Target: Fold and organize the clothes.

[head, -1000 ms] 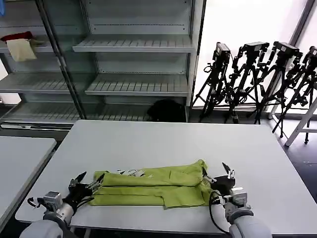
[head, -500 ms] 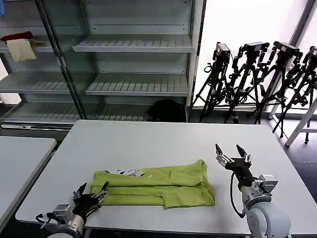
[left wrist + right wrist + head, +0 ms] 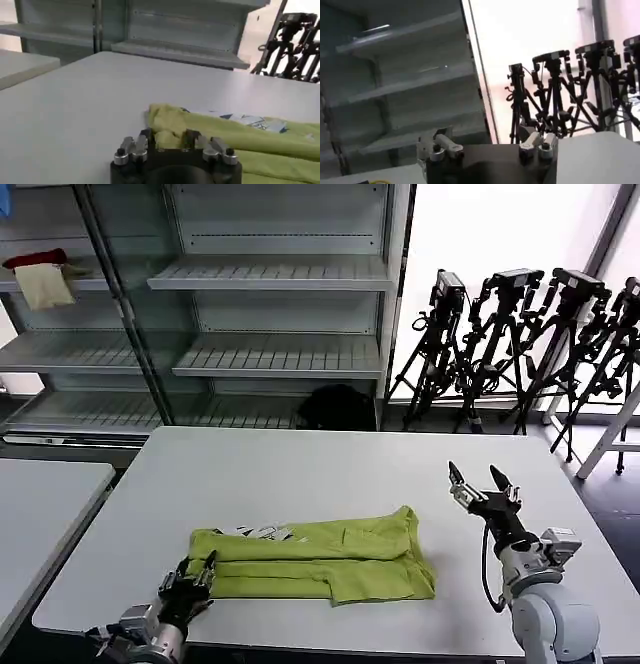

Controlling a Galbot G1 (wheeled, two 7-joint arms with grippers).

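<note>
On the table (image 3: 300,474) the T-shirt (image 3: 320,556) lies folded into a long band; left gripper (image 3: 195,576) is shut on its left end and right gripper (image 3: 478,487) gapes empty, crosswise folds seemingly remaining.

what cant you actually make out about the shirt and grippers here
- T-shirt: its white print is too small to read in the head view, and folds cover part of it.
- Left gripper: how many layers its closed fingers pinch at the shirt's edge, hidden.
- Right gripper: its base is cut off at the right wrist view's bottom edge.

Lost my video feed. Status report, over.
Left tool closed on the lime-green cotton T-shirt's left end. Right tool open, raised, clear. Shirt folded flat on white table. Nothing blocking.
</note>
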